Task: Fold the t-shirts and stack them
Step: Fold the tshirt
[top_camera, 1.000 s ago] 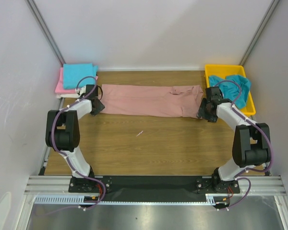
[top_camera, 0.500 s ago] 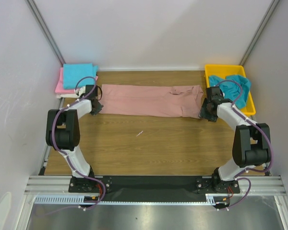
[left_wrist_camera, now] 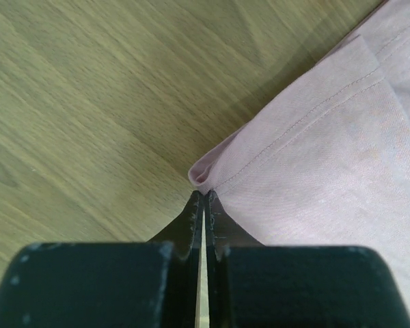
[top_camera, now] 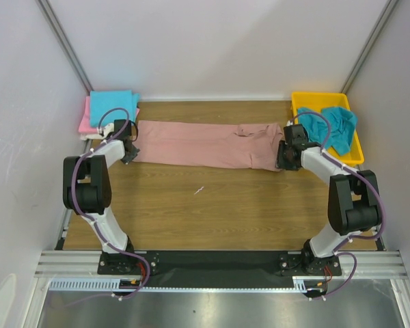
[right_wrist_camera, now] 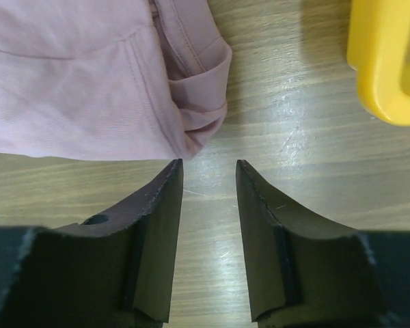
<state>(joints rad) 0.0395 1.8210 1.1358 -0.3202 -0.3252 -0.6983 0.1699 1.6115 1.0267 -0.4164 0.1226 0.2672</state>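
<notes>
One long dusty-pink cloth t-shirt (top_camera: pixel 198 143) lies left to right. My left pincer (left_wrist_camera: pixel 203 195) pinches its left corner; my right pincer (right_wrist_camera: pixel 206 164), spread, has the right corner just ahead.

Parted pincer (right_wrist_camera: pixel 208 164) beside pink shirt (right_wrist_camera: pixel 89 82) corner

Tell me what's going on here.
The left pincer is shut on one corner of the pink shirt, laid out across the table. The right pincer is open at the opposite end, not gripping yet. A folded stack sits back left; a teal shirt waits in the tray.
</notes>
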